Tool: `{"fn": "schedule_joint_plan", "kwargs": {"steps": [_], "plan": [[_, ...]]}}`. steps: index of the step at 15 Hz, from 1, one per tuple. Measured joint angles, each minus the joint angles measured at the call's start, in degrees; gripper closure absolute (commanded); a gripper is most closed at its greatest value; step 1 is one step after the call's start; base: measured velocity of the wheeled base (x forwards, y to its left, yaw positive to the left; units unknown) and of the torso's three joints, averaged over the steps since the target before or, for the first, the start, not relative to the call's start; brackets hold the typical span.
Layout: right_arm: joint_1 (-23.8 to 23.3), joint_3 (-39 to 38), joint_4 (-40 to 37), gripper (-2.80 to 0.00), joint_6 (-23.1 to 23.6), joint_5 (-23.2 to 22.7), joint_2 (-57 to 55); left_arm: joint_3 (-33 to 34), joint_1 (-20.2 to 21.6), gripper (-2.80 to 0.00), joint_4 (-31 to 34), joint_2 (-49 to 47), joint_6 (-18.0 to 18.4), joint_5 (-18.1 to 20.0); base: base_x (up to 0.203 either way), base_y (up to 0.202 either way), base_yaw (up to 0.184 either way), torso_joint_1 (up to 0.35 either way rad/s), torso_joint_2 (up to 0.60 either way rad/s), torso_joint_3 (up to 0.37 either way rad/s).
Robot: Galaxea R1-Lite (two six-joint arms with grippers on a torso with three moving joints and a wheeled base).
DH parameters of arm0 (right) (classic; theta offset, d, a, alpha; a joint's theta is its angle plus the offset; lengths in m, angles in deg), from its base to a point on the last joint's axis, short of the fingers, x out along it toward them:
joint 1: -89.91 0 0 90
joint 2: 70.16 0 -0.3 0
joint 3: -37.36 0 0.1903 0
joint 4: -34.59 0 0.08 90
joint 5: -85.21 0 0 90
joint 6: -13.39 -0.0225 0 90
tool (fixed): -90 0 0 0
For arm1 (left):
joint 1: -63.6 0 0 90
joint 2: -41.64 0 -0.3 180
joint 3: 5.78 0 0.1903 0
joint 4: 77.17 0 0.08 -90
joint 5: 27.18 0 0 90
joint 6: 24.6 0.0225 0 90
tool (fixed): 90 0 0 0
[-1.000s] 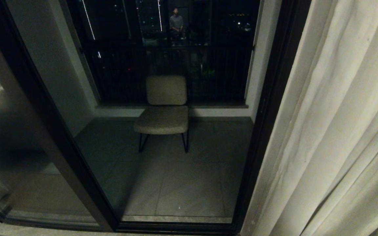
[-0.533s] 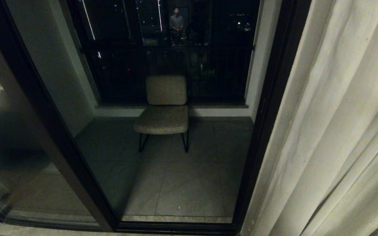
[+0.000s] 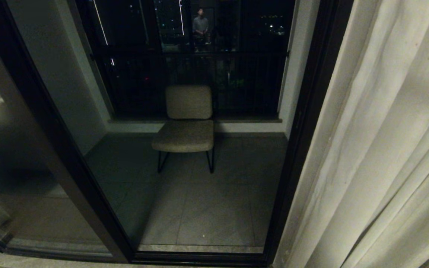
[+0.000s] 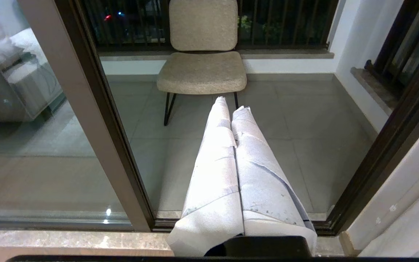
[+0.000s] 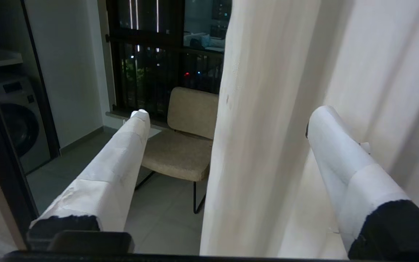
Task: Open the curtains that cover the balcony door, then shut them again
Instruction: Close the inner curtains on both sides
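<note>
The curtains (image 3: 382, 149), heavy cream fabric in long soft pleats, hang bunched at the right of the balcony door (image 3: 304, 123), whose dark frame and glass stand uncovered, so the closing pull seems next. The right gripper (image 5: 227, 112) straddles the leading fold with its paper-wrapped fingers (image 5: 122, 160) spread wide; it should pinch deep on that edge, then draw steadily sideways across the glass. The left gripper (image 4: 233, 109) hangs clenched and empty.

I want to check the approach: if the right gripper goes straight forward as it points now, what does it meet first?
Most likely the curtains. The right gripper is wide open, and the edge fold hangs between its fingers, apparently closest. The chair stands farther behind, though depth is uncertain.
</note>
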Motion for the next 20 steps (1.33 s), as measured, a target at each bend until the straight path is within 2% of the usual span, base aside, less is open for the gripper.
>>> {"fn": "schedule_joint_plan", "kwargs": {"steps": [10, 14, 20], "plan": [[0.9, 6.4, 2.5, -2.8, -0.3, 0.1, -9.0, 0.0, 0.0, 0.0, 0.0, 0.0, 0.0, 0.0, 0.0, 0.0, 0.0, 0.0, 0.0, 0.0], [0.6, 8.2, 6.4, -2.8, -0.2, 0.2, -12.4, 0.0, 0.0, 0.0, 0.0, 0.0, 0.0, 0.0, 0.0, 0.0, 0.0, 0.0, 0.0, 0.0], [-4.2, 14.1, 6.7, -2.8, 0.3, 0.4, -18.3, 0.0, 0.0, 0.0, 0.0, 0.0, 0.0, 0.0, 0.0, 0.0, 0.0, 0.0, 0.0, 0.0]]}}
